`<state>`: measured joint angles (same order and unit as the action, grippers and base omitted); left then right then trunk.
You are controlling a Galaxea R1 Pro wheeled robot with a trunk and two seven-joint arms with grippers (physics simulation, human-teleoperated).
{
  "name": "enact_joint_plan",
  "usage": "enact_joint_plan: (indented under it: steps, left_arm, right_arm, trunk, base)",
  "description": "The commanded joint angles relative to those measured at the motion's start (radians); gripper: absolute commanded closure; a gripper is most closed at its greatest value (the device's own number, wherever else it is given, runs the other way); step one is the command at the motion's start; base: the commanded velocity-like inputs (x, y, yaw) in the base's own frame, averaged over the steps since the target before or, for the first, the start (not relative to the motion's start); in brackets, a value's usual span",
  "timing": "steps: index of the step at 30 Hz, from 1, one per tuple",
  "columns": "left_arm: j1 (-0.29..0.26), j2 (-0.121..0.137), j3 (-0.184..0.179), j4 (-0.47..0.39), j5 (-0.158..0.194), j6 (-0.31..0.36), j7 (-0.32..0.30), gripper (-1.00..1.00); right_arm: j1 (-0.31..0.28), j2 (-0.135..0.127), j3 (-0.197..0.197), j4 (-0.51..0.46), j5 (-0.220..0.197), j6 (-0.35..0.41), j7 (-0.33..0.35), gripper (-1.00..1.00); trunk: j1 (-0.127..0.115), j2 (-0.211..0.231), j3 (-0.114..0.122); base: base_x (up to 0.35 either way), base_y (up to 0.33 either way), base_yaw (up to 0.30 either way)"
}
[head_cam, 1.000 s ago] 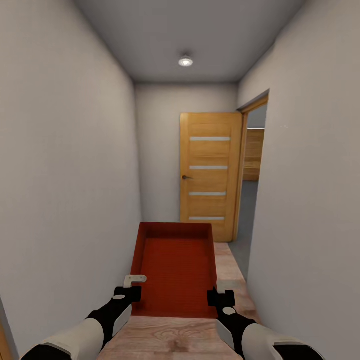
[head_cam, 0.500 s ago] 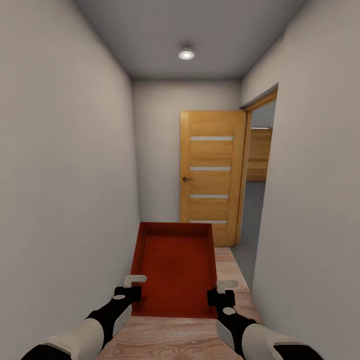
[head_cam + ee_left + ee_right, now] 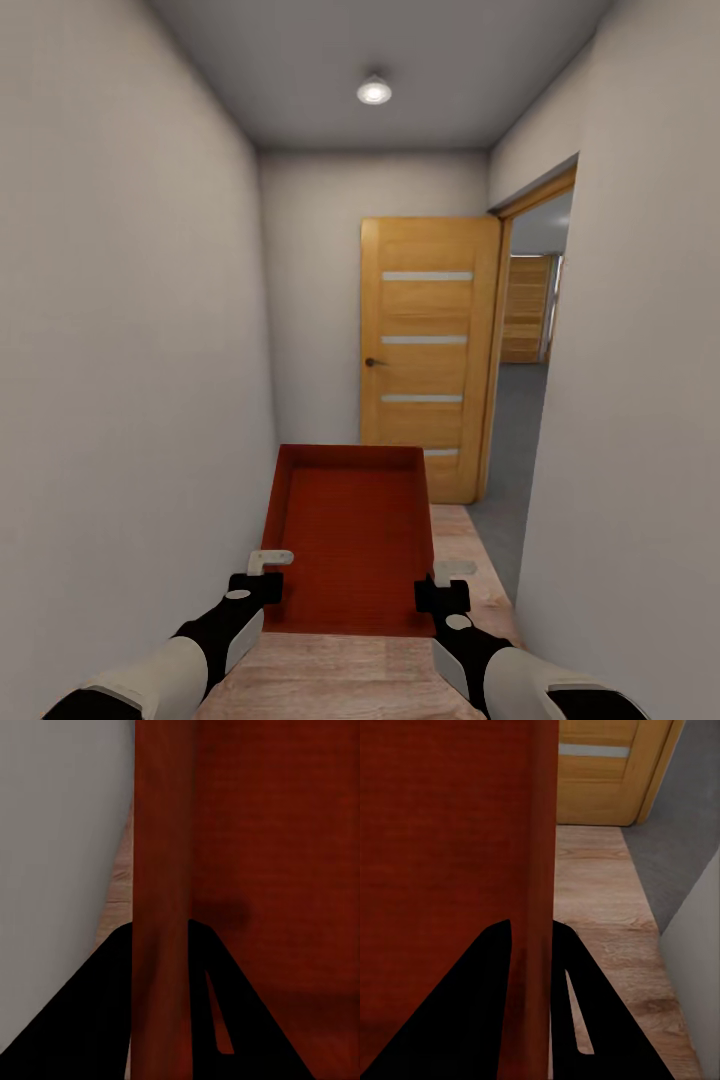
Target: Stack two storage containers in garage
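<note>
Now the robot is standing in a narrow hallway with pale walls, carrying one red-orange storage container point(image 3: 350, 535) out in front of its trunk, above the wood-plank floor point(image 3: 340, 675). Its left gripper point(image 3: 262, 578) is clamping the container's left side wall near the near corner, one finger inside and one outside, as the left wrist view is showing with the wall point(image 3: 161, 907) running between the dark fingers. Its right gripper point(image 3: 440, 588) is gripping the opposite side wall the same way, the red wall point(image 3: 536, 870) sitting between its fingers. Beyond the container's far end, an orange-brown door point(image 3: 428, 350) with pale horizontal strips is standing open. Just right of that door, a doorway is opening onto a dark grey floor point(image 3: 515, 440) and a wooden-plank garage door point(image 3: 527, 308). A round ceiling light point(image 3: 373, 91) is glowing high above the container
</note>
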<state>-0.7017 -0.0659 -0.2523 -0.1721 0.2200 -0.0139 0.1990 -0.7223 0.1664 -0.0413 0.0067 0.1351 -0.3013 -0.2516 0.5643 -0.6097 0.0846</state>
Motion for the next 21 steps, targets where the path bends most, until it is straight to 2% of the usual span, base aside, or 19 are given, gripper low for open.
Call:
enact_joint_plan:
  steps: [1, 21]
  left_arm:
    - [-0.001, 0.009, 0.054, 0.003, 0.044, -0.001, 0.02, 1.0]
    - [-0.001, 0.009, 0.054, 0.003, 0.045, -0.001, 0.02, 1.0]
  right_arm:
    - [0.0, -0.014, -0.026, -0.002, 0.006, -0.036, -0.008, 1.0]
    - [0.0, -0.015, -0.026, -0.002, 0.006, -0.035, -0.008, 1.0]
  trunk:
    - [0.001, 0.0, 0.0]
    - [0.001, 0.0, 0.0]
  base:
    - [0.323, 0.0, 0.0]
    - [0.323, 0.0, 0.0]
